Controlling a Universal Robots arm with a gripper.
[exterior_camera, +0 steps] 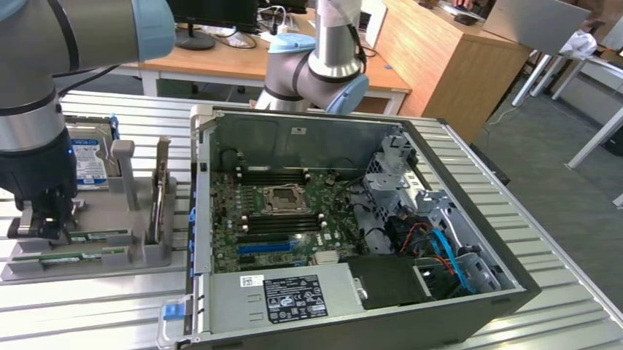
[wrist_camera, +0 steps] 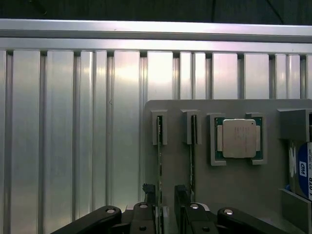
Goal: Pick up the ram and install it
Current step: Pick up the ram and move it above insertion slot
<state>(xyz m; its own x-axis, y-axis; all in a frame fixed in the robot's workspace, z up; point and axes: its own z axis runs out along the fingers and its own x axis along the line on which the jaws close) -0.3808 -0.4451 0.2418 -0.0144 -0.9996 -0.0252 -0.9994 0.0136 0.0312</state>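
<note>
Work centres on the ram (wrist_camera: 159, 146), a long, thin green circuit-board stick standing on edge in a slot of the flat grey plastic tray (wrist_camera: 229, 185). It occupies the slot nearest the tray's outer edge, the one bordering bare worktop (wrist_camera: 73, 146), which is ribbed aluminium. Its twin, a second green stick (wrist_camera: 193, 151), stands just beside it in the next slot. Further in lie the square silver processor chip (wrist_camera: 239, 139) and then the blue-labelled hard drive (wrist_camera: 303, 170).

The black gripper (wrist_camera: 164, 195) hangs over the tray with its jaws open, one on each side of the outer stick, and holds nothing. In the exterior view the gripper (exterior_camera: 41, 222) sits low over the tray's end, well apart from the open black computer case (exterior_camera: 292, 138) in the middle of the worktop.

The step in hand looks like the grasp itself. To do it well, the jaws should be centred across the stick's thin edge and meet its flat faces squarely. The inner jaw has little room beside the twin, so any sideways drift risks knocking it or tilting the ram in its slot.
</note>
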